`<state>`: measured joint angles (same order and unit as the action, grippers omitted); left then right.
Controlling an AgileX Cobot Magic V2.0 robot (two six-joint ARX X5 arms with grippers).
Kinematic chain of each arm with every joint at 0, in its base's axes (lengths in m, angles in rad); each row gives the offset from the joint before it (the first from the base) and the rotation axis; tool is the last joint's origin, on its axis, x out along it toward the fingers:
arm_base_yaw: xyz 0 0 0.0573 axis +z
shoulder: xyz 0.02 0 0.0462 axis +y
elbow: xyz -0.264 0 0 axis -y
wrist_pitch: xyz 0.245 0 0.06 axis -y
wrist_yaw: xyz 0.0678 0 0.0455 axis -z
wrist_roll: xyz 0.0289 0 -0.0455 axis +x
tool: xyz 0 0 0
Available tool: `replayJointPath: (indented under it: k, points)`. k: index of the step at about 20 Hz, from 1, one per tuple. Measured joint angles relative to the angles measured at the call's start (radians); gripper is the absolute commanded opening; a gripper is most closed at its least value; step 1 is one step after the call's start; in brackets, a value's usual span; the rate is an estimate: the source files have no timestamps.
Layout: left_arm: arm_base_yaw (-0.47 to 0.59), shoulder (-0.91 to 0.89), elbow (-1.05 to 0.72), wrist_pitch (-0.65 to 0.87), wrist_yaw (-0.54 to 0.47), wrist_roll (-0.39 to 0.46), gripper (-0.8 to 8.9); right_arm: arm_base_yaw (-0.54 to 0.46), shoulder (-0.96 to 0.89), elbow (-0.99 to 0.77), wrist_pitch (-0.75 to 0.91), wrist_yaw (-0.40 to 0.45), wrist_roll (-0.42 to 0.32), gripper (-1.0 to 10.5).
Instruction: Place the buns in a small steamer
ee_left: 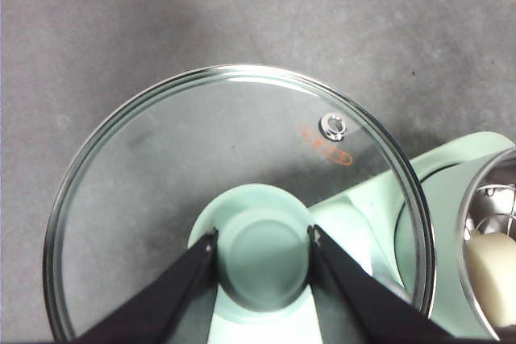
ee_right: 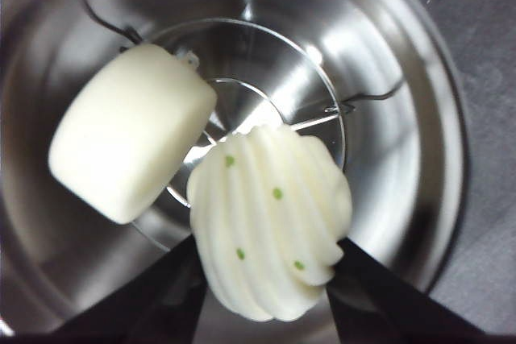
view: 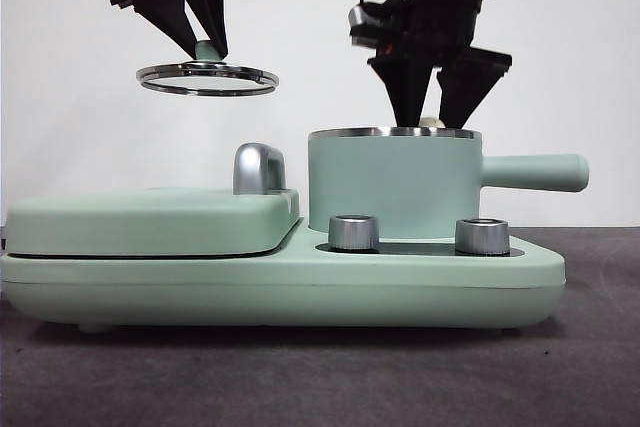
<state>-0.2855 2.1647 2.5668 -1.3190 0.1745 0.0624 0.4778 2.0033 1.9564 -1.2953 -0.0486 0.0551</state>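
Note:
The small steamer (view: 395, 182) is a mint-green pot with a steel rim and a side handle, standing on the right of the cooker base. Its steel inside shows in the right wrist view (ee_right: 403, 78). The smooth bun (ee_right: 129, 130) lies on the rack inside. My right gripper (ee_right: 270, 267) is shut on the ridged bun (ee_right: 270, 219) with green specks, held inside the pot's mouth. My left gripper (view: 205, 47) is shut on the green knob (ee_left: 264, 257) of the glass lid (ee_left: 201, 159), held in the air at the left (view: 207, 77).
The flat mint-green lidded griddle section (view: 150, 219) with a steel handle (view: 256, 167) takes the left of the base. Two steel dials (view: 353, 232) sit at the front below the pot. The dark grey table (view: 320, 377) lies around it.

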Motion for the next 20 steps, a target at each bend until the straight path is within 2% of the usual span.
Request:
replayJointPath:
  k: [1,4,11,13,16,20]
  points:
    - [0.0,0.0,0.0,0.004,0.0,0.0,1.1,0.0,0.007,0.0,0.0,0.0,0.0,2.1]
    - [0.0,0.0,0.0,0.005,0.0,0.0,1.09,0.0,0.026,0.0,0.0,0.001,-0.003,3.2]
    - [0.0,0.0,0.0,0.005,0.0,0.0,1.1,0.0,0.031,0.004,-0.011,0.0,-0.004,3.7]
    - [0.0,0.0,0.0,0.005,0.0,0.0,1.09,0.0,0.031,0.035,-0.039,0.001,-0.004,3.8]
    - [-0.001,0.0,0.0,0.003,0.0,0.0,1.09,0.0,0.027,0.154,-0.047,0.0,-0.004,4.4]
    - [-0.017,0.0,0.0,-0.013,-0.001,-0.003,1.09,0.0,-0.124,0.126,-0.047,0.0,-0.003,4.9]
